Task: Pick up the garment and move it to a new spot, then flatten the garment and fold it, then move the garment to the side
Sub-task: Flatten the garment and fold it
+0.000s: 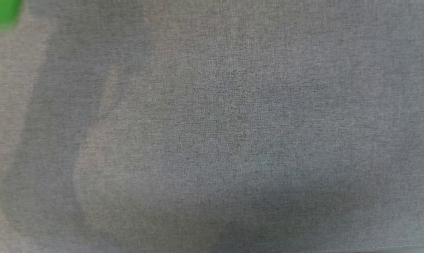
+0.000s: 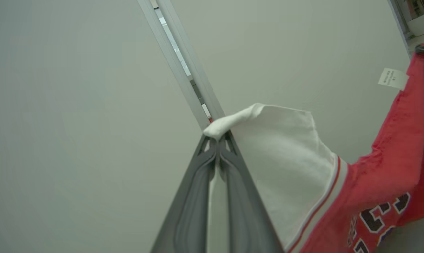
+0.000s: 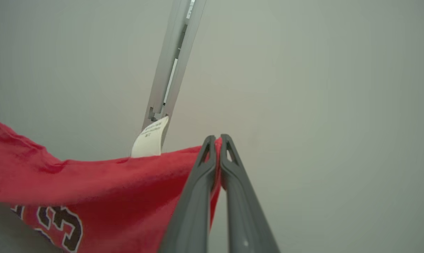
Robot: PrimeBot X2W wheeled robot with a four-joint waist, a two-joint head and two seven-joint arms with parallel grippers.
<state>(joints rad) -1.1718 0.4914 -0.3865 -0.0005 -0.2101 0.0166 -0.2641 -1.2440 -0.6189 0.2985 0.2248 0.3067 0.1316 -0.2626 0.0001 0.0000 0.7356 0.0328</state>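
Between our two tools hangs the red jersey (image 2: 391,168), its long axis running tool to tool: with the left tool (image 2: 217,138) we pinch the white sleeve (image 2: 285,147), with the right tool (image 3: 217,138) the red edge beside the label (image 3: 150,138).

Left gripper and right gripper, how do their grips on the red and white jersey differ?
The left gripper pinches the white fabric section of the red and white jersey; the right gripper pinches red fabric. The white label sits beside the right gripper, far from the left gripper. Both are shut on the jersey.
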